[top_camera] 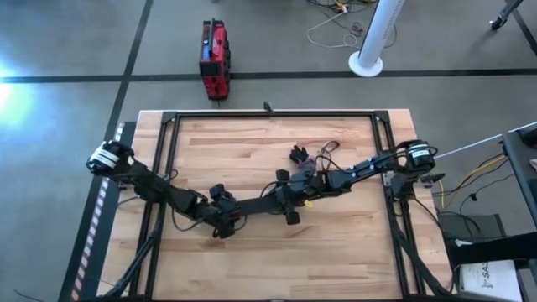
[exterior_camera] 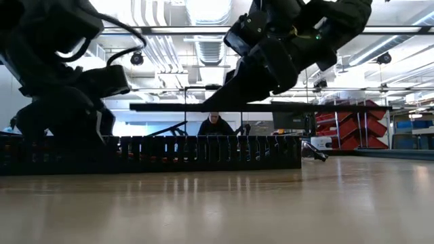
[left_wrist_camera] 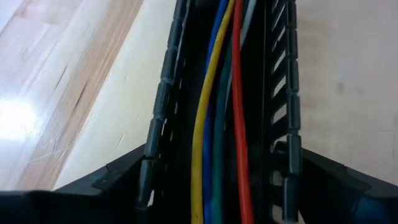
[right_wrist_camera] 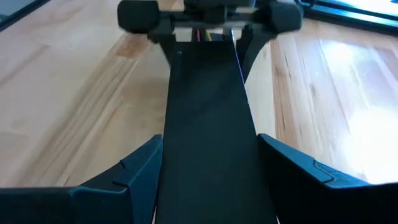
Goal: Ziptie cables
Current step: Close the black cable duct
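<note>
A black slotted cable duct (exterior_camera: 203, 152) lies along the table's middle (top_camera: 256, 204). The cables (left_wrist_camera: 217, 112), yellow, blue, green, red and grey, run inside the duct. My left gripper (left_wrist_camera: 217, 186) stands at the duct's left end (top_camera: 222, 216). My right gripper (top_camera: 289, 201) comes in from the right, shut on a flat black cover strip (right_wrist_camera: 208, 124). The strip runs over the duct toward the left gripper (right_wrist_camera: 208, 15). The ziptie is out of view. My left gripper clasps the duct's two slotted side walls (left_wrist_camera: 158, 143) between its fingers, which lie along the duct. The duct rests on the table. My right gripper pinches the cover strip by its two long edges (right_wrist_camera: 166, 155), fingers lying along it. Whether the strip rests on the duct, I cannot tell.
A black metal frame (top_camera: 168, 151) borders the wooden table. A small black part (top_camera: 298, 153) and a thin wire loop (top_camera: 329, 147) lie behind the right arm. A red toolbox (top_camera: 214, 59) stands on the floor beyond. A person (exterior_camera: 215, 125) sits far behind the table.
</note>
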